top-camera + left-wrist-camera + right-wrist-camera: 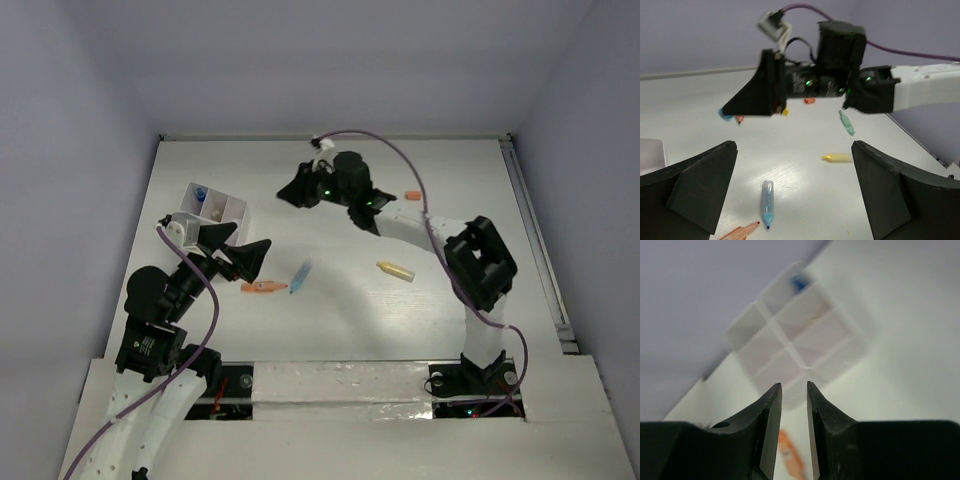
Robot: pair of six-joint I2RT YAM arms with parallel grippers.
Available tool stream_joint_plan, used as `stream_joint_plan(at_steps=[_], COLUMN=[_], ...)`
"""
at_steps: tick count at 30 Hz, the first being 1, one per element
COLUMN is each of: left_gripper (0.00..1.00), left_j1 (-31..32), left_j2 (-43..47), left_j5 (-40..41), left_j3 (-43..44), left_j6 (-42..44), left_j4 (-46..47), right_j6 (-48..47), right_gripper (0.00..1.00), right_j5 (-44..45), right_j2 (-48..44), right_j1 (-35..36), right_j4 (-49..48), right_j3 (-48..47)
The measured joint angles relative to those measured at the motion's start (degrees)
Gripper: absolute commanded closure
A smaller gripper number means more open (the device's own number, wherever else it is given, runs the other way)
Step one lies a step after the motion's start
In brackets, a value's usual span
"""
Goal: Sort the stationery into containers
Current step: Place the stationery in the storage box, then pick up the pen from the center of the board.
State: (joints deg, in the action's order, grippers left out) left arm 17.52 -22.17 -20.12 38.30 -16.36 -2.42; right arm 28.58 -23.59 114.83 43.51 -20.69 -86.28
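The white divided box (pixel 228 207) stands at the left, with a small blue item (pixel 201 190) in a far compartment. My left gripper (pixel 252 236) hovers just right of the box, wide open and empty (pixel 794 150). Below it lie an orange pen (pixel 262 288) and a blue pen (pixel 301 276); both show in the left wrist view, the blue pen (pixel 767 203) between the jaws. A yellow pen (pixel 395 269) lies further right. My right gripper (pixel 290 192) hangs right of the box, pointing at it; its jaws (pixel 793 386) stand a narrow gap apart with nothing between. The box (pixel 800 337) shows in the right wrist view.
A green pen (pixel 847 123) and a small orange cap (pixel 809 100) lie beyond the yellow pen (pixel 837 158). Tiny blue (pixel 725 116), red (pixel 739 120) and yellow (pixel 785 112) pieces show beneath the right gripper. The right arm (pixel 480 260) spans the right half; a purple cable arcs above it.
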Motion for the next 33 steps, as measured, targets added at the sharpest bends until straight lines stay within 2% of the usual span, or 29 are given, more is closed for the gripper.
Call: stream_joint_plan(at_steps=[4, 12, 17, 22, 29, 33], left_gripper=[0.01, 0.01, 0.01, 0.01, 0.01, 0.01], left_j1=[0.0, 0.0, 0.3, 0.4, 0.9, 1.2], left_j2=[-0.2, -2.0, -2.9, -3.5, -4.1, -4.8], left_j5=[0.2, 0.4, 0.5, 0.5, 0.7, 0.7], left_j3=[0.0, 0.0, 0.0, 0.0, 0.0, 0.0], left_j6=[0.0, 0.0, 0.0, 0.0, 0.0, 0.0], left_j4=[0.0, 0.0, 0.0, 0.0, 0.0, 0.0], right_j6=[-3.0, -7.8, -9.3, -10.1, -11.2, -12.6], right_gripper=[0.71, 0.67, 0.52, 0.42, 0.41, 0.38], right_j5=[8.2, 24.1, 31.3, 33.9, 31.9, 28.0], right_j2=[-9.7, -22.3, -25.1, -24.7, -21.7, -24.3], right_j1=[-9.8, -15.8, -21.9, -25.6, -25.4, -25.3], right_j4=[6.4, 19.6, 25.7, 30.4, 35.7, 39.2], right_j3=[7.9, 18.9, 20.5, 20.5, 20.5, 23.6])
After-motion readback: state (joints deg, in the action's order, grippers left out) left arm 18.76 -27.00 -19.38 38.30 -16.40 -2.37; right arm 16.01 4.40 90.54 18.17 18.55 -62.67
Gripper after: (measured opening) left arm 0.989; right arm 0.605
